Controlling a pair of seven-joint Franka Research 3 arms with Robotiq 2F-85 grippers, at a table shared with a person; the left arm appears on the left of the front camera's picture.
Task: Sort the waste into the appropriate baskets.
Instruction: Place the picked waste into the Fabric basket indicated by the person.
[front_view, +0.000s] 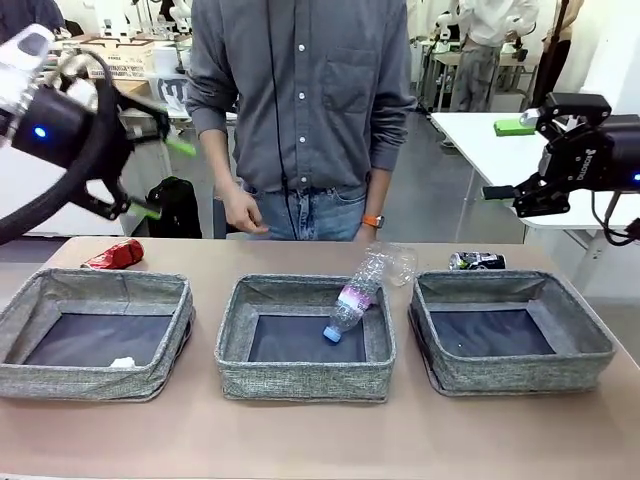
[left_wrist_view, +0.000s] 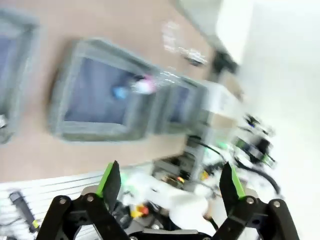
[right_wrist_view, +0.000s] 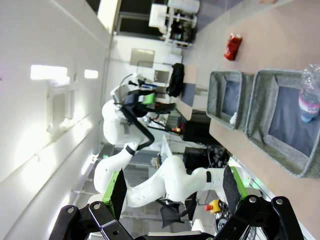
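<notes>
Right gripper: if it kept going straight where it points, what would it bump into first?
Probably the left arm, far off. Ahead of the right gripper the air looks free up to there, though depth is hard to judge.

The bottle leans cap-down in the middle basket. A red can and a dark can lie by the counter's far edge.
</notes>
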